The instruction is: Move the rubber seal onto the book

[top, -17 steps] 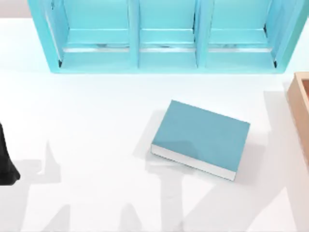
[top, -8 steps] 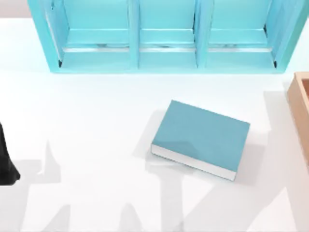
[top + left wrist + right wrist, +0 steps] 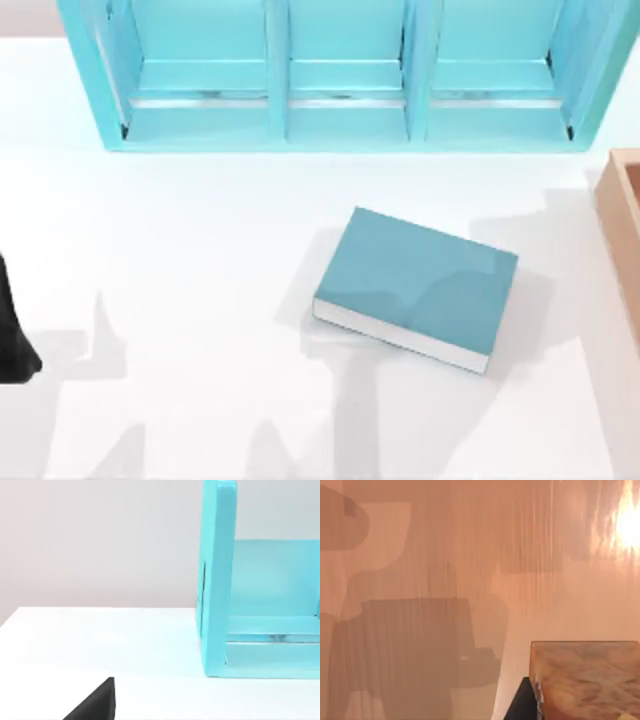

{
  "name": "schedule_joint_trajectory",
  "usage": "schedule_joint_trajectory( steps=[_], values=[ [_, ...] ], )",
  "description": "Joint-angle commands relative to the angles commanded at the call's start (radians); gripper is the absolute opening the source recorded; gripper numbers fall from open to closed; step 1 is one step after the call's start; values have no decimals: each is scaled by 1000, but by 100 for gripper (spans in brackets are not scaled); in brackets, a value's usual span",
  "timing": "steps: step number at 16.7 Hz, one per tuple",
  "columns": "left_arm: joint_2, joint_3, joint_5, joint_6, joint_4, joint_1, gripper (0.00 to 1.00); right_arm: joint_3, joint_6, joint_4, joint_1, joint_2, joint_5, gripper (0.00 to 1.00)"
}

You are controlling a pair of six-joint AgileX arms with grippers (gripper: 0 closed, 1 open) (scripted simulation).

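Meanwhile, book (image 3: 415, 286) mid-table, flat, unattended.

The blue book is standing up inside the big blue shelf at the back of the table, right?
Not quite. The book is lying flat on the white table, out in front of the shelf and apart from it, not standing inside. The top view shows this. The shelf is at the back of the table.
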Motion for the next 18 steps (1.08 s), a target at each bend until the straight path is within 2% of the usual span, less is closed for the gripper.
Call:
schedule_joint_trajectory(
  steps=[4,8,14,18],
  values=[
    [0,0,0,0,0,0,100,217,43,-79,44,-29,7,0],
    [0,0,0,0,0,0,100,352,85,-156,88,-50,11,0],
    [0,0,0,0,0,0,100,418,137,-266,167,-78,9,0],
    [0,0,0,0,0,0,100,382,197,-333,226,-92,4,0]
  ],
)
